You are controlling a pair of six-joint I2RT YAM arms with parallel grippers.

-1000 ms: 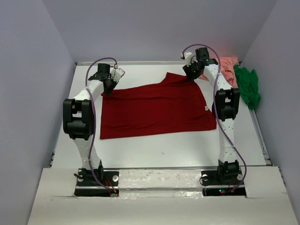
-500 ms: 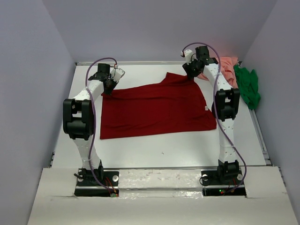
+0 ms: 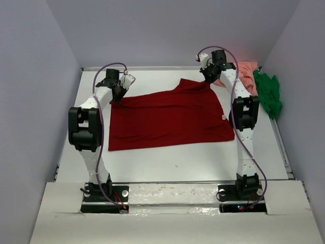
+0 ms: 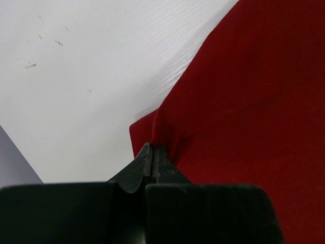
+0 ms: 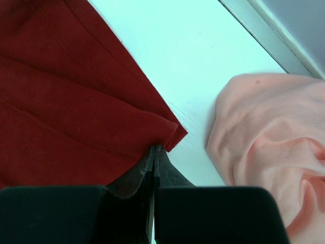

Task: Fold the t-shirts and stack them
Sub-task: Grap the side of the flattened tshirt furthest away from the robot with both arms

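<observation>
Since the dark red soft cloth t-shirt (image 3: 167,119) lies spread mid-frame on the white tabletop (image 3: 177,162), limp and probably light (likely to sag), its upper corners suit gripping: left pincer (image 4: 152,155) and right pincer (image 5: 154,152) each clamp one.

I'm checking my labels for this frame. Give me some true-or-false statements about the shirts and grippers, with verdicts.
The dark red cloth t-shirt lies spread on the white table. True.
The left gripper is open. False: it is shut on a corner of the red shirt.
The right gripper pinches another corner of it. True.
The salmon pink cloth t-shirt is neatly folded. False: it lies crumpled.
The bright green cloth t-shirt lies on the red one. False: it lies apart, beside the pink one.
</observation>
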